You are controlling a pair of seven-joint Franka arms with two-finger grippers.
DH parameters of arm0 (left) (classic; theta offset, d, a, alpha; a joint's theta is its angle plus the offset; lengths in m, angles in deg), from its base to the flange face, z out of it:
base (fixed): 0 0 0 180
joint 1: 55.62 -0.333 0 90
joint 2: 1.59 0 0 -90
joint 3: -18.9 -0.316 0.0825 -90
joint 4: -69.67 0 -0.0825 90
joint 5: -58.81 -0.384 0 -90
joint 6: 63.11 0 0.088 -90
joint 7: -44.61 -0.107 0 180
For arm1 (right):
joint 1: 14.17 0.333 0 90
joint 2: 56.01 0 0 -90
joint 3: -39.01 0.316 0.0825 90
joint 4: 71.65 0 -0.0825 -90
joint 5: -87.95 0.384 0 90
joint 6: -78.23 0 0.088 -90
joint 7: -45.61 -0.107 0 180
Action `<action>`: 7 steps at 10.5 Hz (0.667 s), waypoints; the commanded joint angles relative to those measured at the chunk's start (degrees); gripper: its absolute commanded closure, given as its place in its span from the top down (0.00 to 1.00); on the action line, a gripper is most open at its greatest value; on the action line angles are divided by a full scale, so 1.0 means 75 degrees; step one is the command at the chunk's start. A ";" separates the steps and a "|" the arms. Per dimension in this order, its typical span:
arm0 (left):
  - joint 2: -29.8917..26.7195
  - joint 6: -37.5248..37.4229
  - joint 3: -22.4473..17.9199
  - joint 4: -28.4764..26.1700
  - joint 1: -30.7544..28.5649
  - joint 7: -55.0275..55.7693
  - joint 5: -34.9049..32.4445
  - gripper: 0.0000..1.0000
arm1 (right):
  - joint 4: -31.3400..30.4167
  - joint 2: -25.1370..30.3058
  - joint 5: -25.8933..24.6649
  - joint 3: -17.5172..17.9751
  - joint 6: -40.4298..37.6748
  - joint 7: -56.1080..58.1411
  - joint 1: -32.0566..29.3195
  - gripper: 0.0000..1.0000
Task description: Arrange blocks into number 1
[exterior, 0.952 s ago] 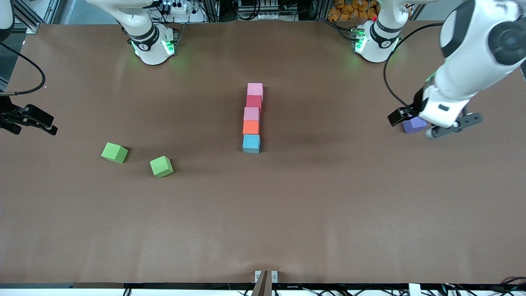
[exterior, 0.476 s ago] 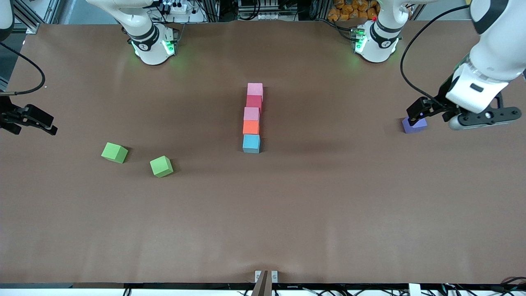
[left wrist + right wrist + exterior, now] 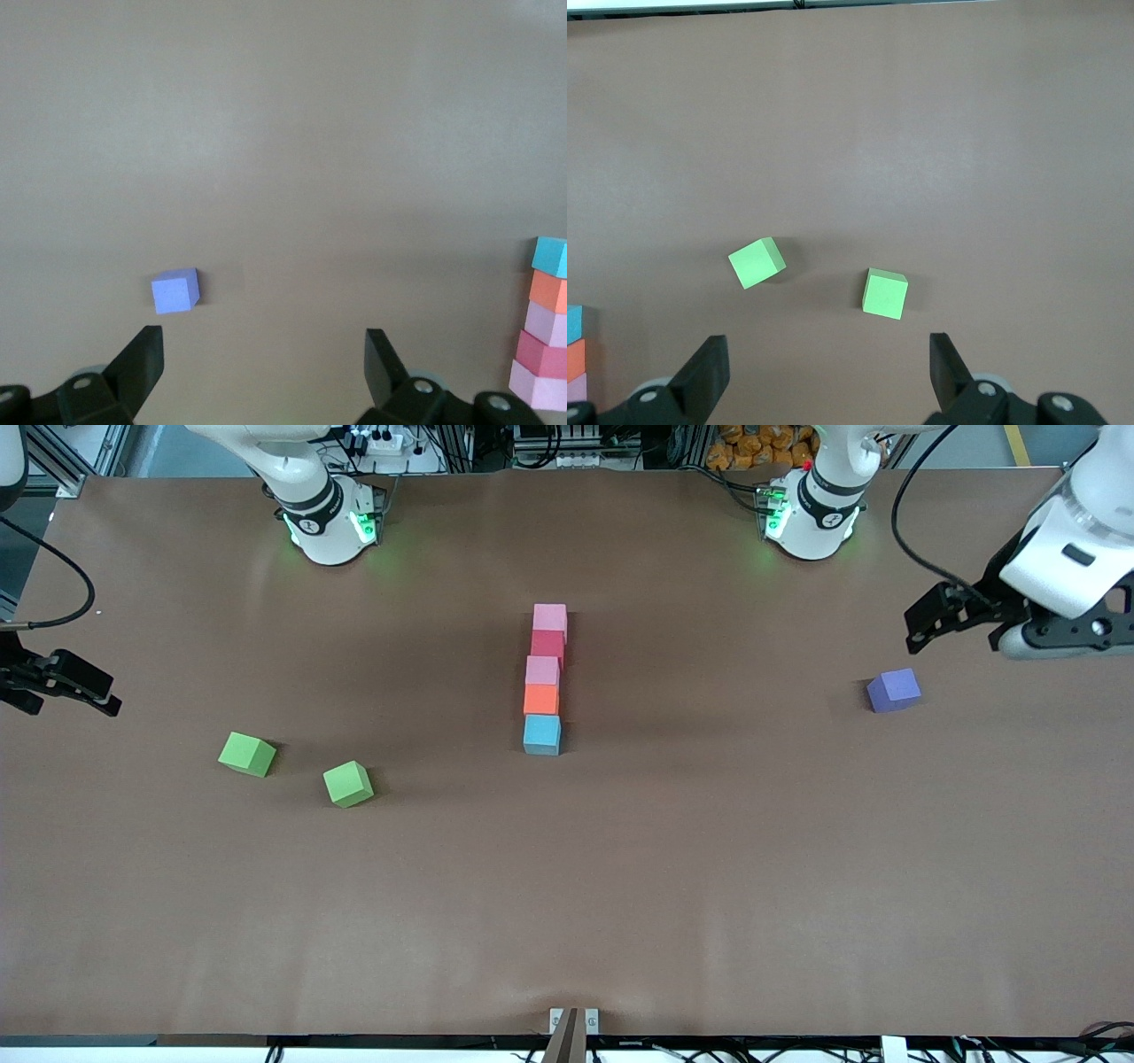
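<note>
Five blocks (image 3: 546,680) in one touching column at frame centre on worktop (image 3: 620,886), left gripper (image 3: 930,615) wide, empty, upper right, right gripper (image 3: 75,684) wide, empty, left edge, waiting.

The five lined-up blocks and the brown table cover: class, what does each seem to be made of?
The blocks: probably foam or painted wood, matte; flat even colour, no glints, and crisp edges leave it open. The table cover: looks like brown paper or thin sheet, dull finish; faint ripples show near the front edge.
</note>
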 commanded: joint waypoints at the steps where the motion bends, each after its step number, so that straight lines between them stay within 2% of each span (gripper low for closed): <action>1: 0.0064 -0.0460 -0.0028 0.0379 -0.0008 -0.0183 0.0046 1.00 | 0.0198 -0.0078 0.0056 0.0104 -0.0098 0.0045 -0.0130 1.00; 7: 0.0064 -0.0519 0.0031 0.0414 0.0004 -0.0593 0.0057 1.00 | 0.0210 -0.0078 0.0056 0.0104 -0.0121 0.0045 -0.0153 1.00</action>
